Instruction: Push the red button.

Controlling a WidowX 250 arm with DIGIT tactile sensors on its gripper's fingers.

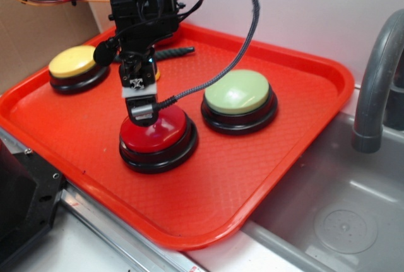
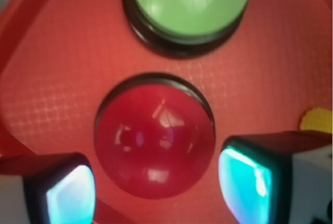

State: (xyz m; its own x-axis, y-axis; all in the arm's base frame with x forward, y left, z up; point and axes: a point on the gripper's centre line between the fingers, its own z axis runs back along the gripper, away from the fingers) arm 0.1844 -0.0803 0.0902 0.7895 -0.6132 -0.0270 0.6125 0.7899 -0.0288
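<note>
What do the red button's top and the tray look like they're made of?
Red button: the dome looks like glossy hard plastic, judging by sharp light reflections; its base looks like black plastic. Tray: probably molded red plastic, with a fine grid texture and a smooth raised rim.

No legible text (anywhere in view).

Three buzzer buttons sit on one red tray [image 1: 303, 89]: one red button [image 1: 161, 134], one pale green button [image 1: 238, 95] and one yellow button [image 1: 74, 65], each on its own black round base. One robot arm reaches in, carrying one gripper [image 1: 142, 115] with two fingers [image 2: 70, 193]. Off to the side there is one metal sink [image 1: 328, 209] and one grey faucet [image 1: 377, 76], and one dark pen-like object [image 1: 170, 52] lies on the tray behind the arm.
</note>
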